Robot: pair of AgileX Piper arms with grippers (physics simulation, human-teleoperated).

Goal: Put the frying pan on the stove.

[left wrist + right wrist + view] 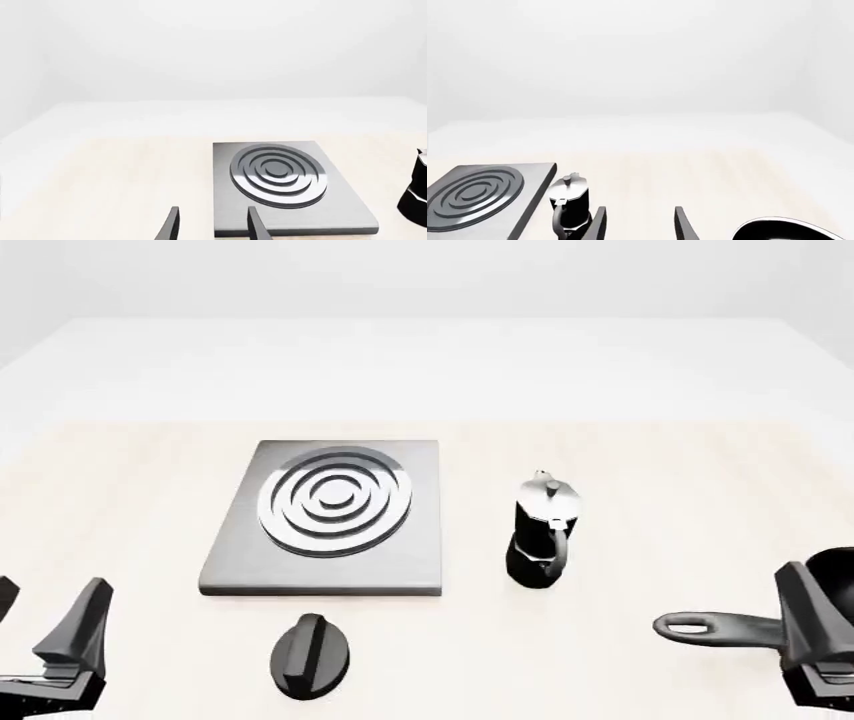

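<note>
The frying pan [734,628] lies at the table's right edge, its long handle pointing left with the loop hole at its end; its glossy black bowl also shows in the right wrist view [787,231]. The stove [327,515], a grey slab with silver ring burner, sits left of centre and shows in the left wrist view [280,175] and the right wrist view [474,195]. My right gripper [640,224] is open and empty; one finger [805,625] stands over where the handle meets the bowl. My left gripper [44,618] is open and empty at the near left, short of the stove [213,224].
A silver-and-black moka pot [545,535] stands upright between the stove and the pan; it also shows in both wrist views [568,201] [417,192]. A small black oval knob-like object [312,655] lies in front of the stove's near edge.
</note>
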